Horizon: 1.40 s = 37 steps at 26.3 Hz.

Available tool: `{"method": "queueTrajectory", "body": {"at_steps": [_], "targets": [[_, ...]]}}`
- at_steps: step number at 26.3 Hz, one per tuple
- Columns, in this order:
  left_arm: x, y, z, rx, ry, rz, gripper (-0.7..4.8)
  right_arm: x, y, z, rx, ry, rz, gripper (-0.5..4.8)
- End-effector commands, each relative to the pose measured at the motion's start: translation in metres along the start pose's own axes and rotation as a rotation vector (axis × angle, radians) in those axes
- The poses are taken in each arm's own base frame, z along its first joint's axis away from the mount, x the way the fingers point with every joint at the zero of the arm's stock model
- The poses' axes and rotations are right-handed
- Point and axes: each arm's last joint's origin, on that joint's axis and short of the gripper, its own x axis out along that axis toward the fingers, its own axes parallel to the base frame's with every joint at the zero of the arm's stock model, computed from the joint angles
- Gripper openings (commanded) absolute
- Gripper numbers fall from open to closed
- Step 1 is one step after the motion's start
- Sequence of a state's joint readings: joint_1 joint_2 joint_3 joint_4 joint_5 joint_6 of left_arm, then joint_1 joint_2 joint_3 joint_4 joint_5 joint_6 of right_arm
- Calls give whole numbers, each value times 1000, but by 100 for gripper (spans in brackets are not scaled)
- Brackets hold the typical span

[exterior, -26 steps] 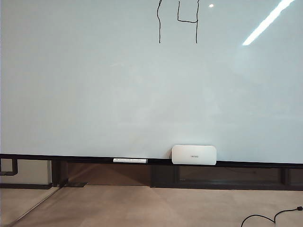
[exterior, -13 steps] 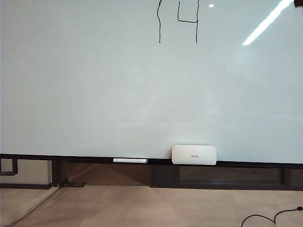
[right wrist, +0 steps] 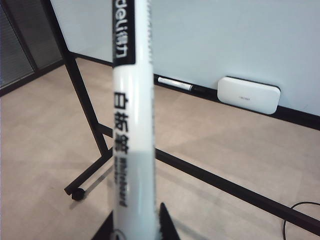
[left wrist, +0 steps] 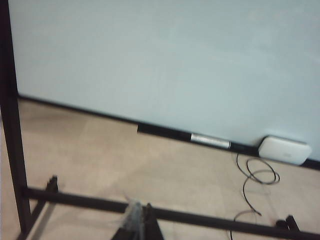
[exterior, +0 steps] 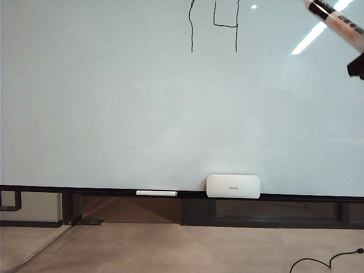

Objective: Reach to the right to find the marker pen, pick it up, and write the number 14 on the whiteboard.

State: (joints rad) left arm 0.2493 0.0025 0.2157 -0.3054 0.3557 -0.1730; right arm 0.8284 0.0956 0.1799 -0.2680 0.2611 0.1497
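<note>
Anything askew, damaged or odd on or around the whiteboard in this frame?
Little stands out. The number 14 on the whiteboard is shaky, its top cut off by the frame. The right gripper holds a marker pen at upper right. A second pen lies on the ledge.

The number 14 (exterior: 214,25) sits high on the whiteboard (exterior: 142,114) (box (exterior: 233,186) on ledge below).

White rounded box (exterior: 233,186) rests on dark ledge; spare pen (exterior: 156,193) left of it; black cable (exterior: 324,260) on floor at right.
</note>
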Motion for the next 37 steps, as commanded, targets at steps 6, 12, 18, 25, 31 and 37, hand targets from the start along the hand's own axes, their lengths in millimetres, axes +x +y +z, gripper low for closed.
{"method": "queueTrajectory", "body": {"at_steps": [6, 12, 18, 25, 31, 37], "targets": [[12, 7, -21, -28, 5, -17, -6, 4, -3, -11, -4, 7, -106, -1], [19, 12, -45, -46, 57, -22, -6, 7, -5, -21, -21, 35, -156, -1], [21, 14, -48, -32, 42, -21, -6, 10, -10, -33, -39, 52, -276, -1], [21, 14, -50, -62, 54, -20, -5, 12, -12, -40, -49, 62, -326, -1], [21, 14, -50, -60, 54, -19, -5, 12, -11, -39, -49, 62, -326, -1], [21, 14, -50, -60, 53, -19, -5, 12, -11, -39, -49, 62, -326, -1]]}}
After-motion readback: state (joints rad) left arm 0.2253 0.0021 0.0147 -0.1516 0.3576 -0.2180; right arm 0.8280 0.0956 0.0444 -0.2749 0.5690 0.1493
